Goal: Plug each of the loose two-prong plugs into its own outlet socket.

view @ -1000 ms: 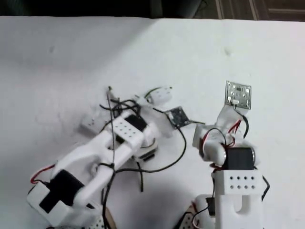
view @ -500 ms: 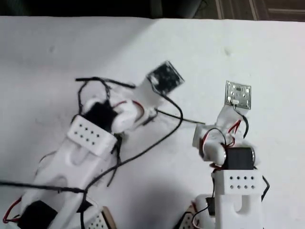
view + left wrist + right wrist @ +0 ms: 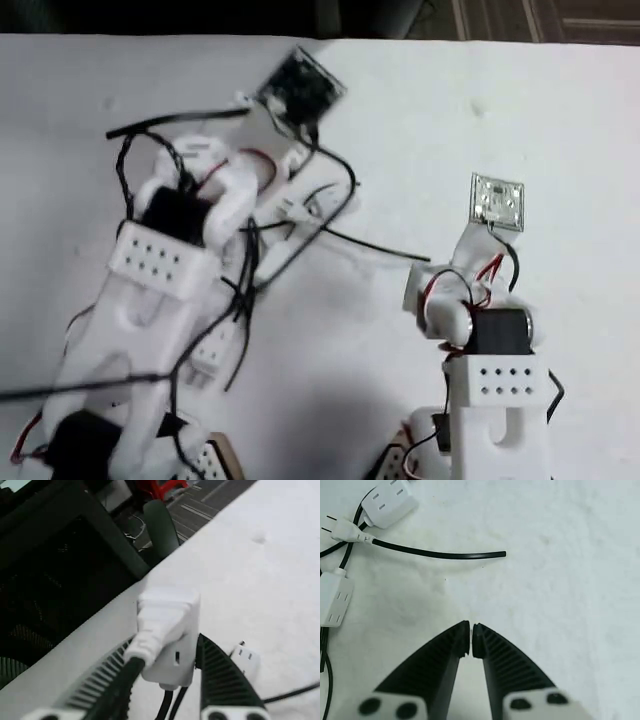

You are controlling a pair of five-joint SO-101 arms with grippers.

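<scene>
My left gripper (image 3: 167, 647) is shut on a white outlet socket (image 3: 172, 630) that has a white plug (image 3: 150, 637) with a black cord pushed into it, held up above the table. Another white socket (image 3: 246, 659) lies on the table below it. My right gripper (image 3: 470, 639) is shut on nothing, low over bare table. Ahead of it lie a white socket (image 3: 387, 500), a loose two-prong plug (image 3: 341, 530) on a black cord, and a second socket (image 3: 332, 597). In the high view the left arm (image 3: 165, 260) stands raised at the left and the right arm (image 3: 487, 340) sits at the right.
A black cord's cut end (image 3: 503, 554) lies between the arms, also seen as the cord end (image 3: 420, 258) from above. Tangled black cords (image 3: 290, 225) hang from the left arm. The white table (image 3: 450, 110) has a dark far edge with furniture behind it.
The left arm has risen and swung toward the far left of the table, carrying the socket and dragging the cords with it. The right arm has stayed still.
</scene>
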